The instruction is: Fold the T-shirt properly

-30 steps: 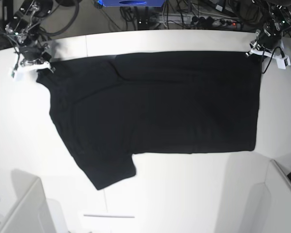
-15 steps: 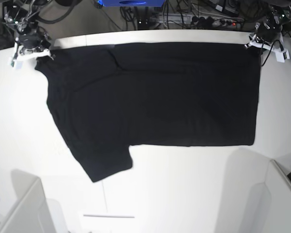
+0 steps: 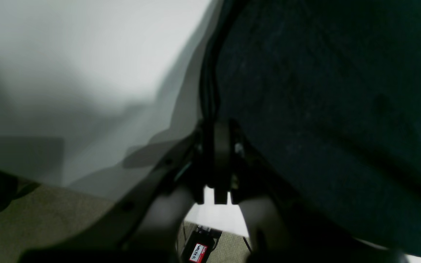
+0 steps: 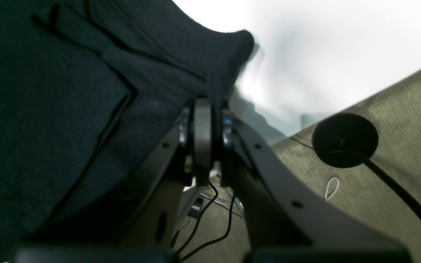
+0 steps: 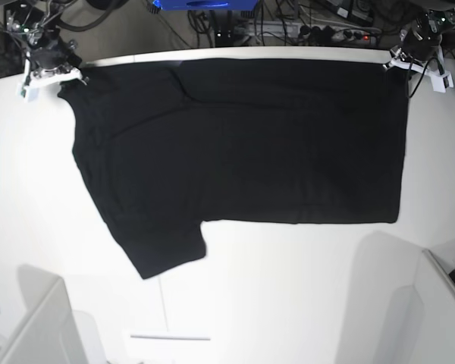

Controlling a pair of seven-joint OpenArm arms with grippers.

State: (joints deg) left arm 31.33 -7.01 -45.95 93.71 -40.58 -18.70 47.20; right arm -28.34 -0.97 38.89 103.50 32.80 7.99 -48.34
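The fingers of the left gripper (image 5: 396,67) are pinched together on the far hem corner of the large black short-sleeved cloth T-shirt (image 5: 243,152); in the left wrist view the dark cloth edge runs straight into the clamped pads. The fingers of the right gripper (image 5: 70,79) are likewise clamped on the shirt, on the corner near the shoulder, where the right wrist view shows a stitched fold of cloth pinched between them.

The T-shirt lies sideways on the white bench (image 5: 288,288), one side already folded over, plain side up. Its far long edge sits along the bench's back rim, stretched between the two grippers. One sleeve juts toward the near side of the bench. No print shows.

The step in hand looks like dragging or tensioning the far edge to square the shirt before the next fold. To do it well, both arms should move together at one pace, so that the held edge stays taut and straight and neither corner slips out. Cloth this limp follows slowly, so lifting just enough to clear the bench would keep the body from bunching. The edge already lies at the back rim, so pulling further away risks the cloth hanging over it. The loose sleeve wants watching for creases.
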